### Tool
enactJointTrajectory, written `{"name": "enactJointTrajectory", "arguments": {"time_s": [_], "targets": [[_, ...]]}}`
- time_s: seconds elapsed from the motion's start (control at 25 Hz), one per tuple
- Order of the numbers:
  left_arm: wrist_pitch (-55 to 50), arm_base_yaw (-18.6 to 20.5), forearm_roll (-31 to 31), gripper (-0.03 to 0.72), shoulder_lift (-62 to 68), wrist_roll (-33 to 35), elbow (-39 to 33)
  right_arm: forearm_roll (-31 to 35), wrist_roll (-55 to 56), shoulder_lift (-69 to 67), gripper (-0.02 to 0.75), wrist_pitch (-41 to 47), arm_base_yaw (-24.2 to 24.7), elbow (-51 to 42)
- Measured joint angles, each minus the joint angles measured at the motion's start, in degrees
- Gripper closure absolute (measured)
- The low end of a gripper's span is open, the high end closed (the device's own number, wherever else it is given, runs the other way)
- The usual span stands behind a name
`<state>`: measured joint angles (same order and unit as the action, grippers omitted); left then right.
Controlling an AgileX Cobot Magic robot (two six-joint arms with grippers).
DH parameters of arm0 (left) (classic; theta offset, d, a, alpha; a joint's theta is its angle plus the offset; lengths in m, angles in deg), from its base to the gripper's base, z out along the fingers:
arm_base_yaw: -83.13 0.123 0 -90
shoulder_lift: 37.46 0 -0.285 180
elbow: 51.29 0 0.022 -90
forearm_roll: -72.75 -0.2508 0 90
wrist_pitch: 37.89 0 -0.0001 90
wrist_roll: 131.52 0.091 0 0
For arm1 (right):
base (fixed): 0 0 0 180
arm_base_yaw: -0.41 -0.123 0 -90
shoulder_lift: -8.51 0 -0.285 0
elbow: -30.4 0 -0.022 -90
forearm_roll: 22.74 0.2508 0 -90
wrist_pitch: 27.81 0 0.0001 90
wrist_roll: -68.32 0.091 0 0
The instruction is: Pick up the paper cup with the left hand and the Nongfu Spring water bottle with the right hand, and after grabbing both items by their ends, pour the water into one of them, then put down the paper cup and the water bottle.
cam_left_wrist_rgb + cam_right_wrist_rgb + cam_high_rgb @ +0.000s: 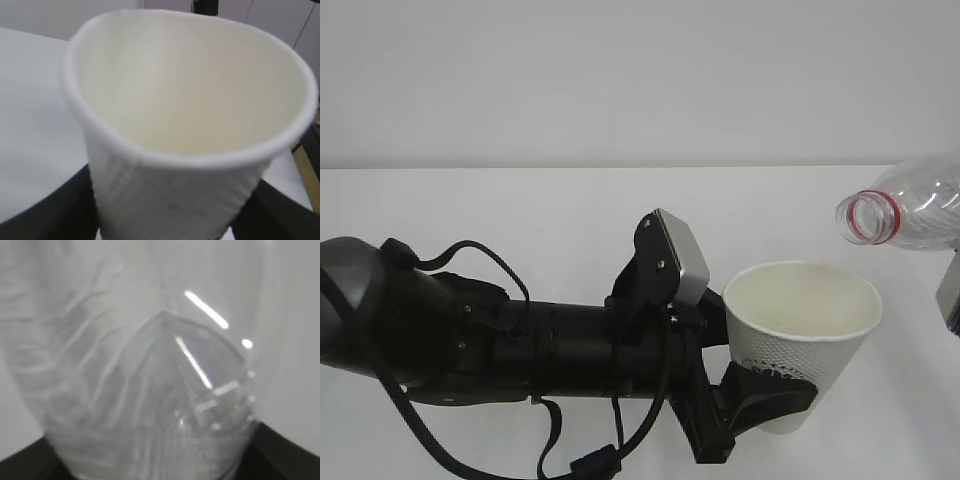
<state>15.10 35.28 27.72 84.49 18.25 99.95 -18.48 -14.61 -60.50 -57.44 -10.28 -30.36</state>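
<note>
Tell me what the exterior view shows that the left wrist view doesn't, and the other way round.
Only the exterior view shows the water bottle, uncapped and tipped on its side up at the right with its mouth toward the cup, plus the whole left hand gripping the cup's lower wall. Only the left wrist view looks from close up into the paper cup, where no water can be made out, and shows the room behind. Both show the cup held upright above the white table.

no readable text anywhere tbh, paper cup [800, 335] shows only dotted texture, bottle [910, 212] label out of frame
</note>
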Motion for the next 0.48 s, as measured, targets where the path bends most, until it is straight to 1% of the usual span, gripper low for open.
{"name": "enactJointTrajectory", "arguments": {"time_s": [0.28, 0.48], "targets": [[0.0, 0.0, 0.0, 0.169, 0.0, 0.0, 0.0, 2.6, -2.4, 0.0, 0.243, -0.9, 0.0, 0.0], [0.0, 0.0, 0.0, 0.169, 0.0, 0.0, 0.0, 3.1, -3.5, 0.0, 0.243, -1.2, 0.0, 0.0]]}}
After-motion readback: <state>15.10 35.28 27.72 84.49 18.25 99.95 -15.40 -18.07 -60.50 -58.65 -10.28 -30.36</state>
